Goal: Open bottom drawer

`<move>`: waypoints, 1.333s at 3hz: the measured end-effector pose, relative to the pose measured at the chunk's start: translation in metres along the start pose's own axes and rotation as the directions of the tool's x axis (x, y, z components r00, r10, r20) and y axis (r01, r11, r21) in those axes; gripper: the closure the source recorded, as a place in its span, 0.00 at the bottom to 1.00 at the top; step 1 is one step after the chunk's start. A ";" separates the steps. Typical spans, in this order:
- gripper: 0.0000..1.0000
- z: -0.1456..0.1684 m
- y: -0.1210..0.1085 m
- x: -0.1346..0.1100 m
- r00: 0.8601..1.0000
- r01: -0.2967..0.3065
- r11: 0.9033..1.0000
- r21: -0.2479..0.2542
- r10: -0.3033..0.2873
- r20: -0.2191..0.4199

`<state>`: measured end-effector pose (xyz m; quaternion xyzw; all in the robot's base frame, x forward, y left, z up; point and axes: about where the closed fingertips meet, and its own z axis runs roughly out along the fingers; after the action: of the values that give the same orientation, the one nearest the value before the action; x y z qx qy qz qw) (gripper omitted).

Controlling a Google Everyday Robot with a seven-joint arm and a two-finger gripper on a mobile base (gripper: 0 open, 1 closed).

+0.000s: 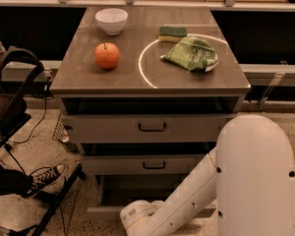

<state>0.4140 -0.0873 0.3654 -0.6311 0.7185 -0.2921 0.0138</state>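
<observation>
The bottom drawer (137, 188) is the lowest of three pale drawers in the wooden-topped cabinet. It stands pulled out, its grey inside shows, and its front panel's top edge (102, 211) lies near the bottom of the view. Its handle is hidden. My white arm (187, 200) reaches from the lower right down to the drawer front, and its wrist (136, 216) is at the front panel. The gripper is past the wrist, below the view's bottom edge, so it does not show.
On the cabinet top (78, 75) are an orange (107, 55), a white bowl (111, 20), a sponge (172, 32) and a green bag (191, 54). The top drawer (152, 127) and middle drawer (154, 164) are slightly out. A black chair (14, 97), cables and a sneaker (45, 177) are on the left.
</observation>
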 end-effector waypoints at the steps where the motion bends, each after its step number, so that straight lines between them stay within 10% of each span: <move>1: 1.00 0.002 -0.015 0.034 1.000 0.010 0.996 0.086 -0.008 -0.022; 3: 1.00 0.086 -0.069 0.111 0.984 -0.123 0.972 0.199 0.093 0.154; 4: 1.00 0.079 -0.070 0.092 0.978 -0.095 0.973 0.209 0.052 0.201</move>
<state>0.4892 -0.2060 0.3625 -0.6242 0.7003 -0.3053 0.1635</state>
